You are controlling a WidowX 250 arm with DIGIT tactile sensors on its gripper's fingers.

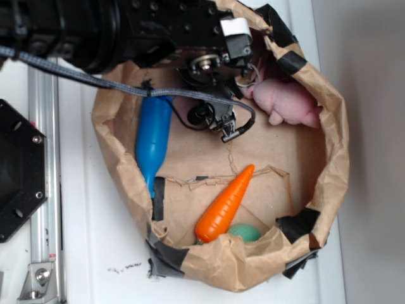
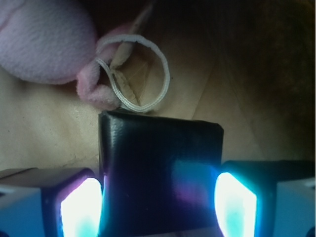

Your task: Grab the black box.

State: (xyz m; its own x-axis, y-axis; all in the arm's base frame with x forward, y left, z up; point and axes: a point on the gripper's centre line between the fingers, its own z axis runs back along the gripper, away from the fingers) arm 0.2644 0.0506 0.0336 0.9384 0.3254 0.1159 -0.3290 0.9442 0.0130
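In the wrist view the black box (image 2: 160, 148) fills the gap between my two glowing fingers. Its glossy top faces the camera and its far edge lies just short of a white cord loop (image 2: 165, 74). My gripper (image 2: 158, 200) has its left pad (image 2: 81, 207) against the box's left side and its right pad (image 2: 234, 202) against the right side, so it is shut on the box. In the exterior view the gripper (image 1: 214, 73) reaches down into the far end of the brown paper bag (image 1: 332, 145); the arm hides the box there.
A pink plush toy (image 1: 288, 104) lies right beside the gripper. In the bag are also a blue bottle (image 1: 153, 136), an orange carrot (image 1: 224, 204) and a green ball (image 1: 245, 232). A black hexagonal plate (image 1: 19, 171) sits at the left outside the bag.
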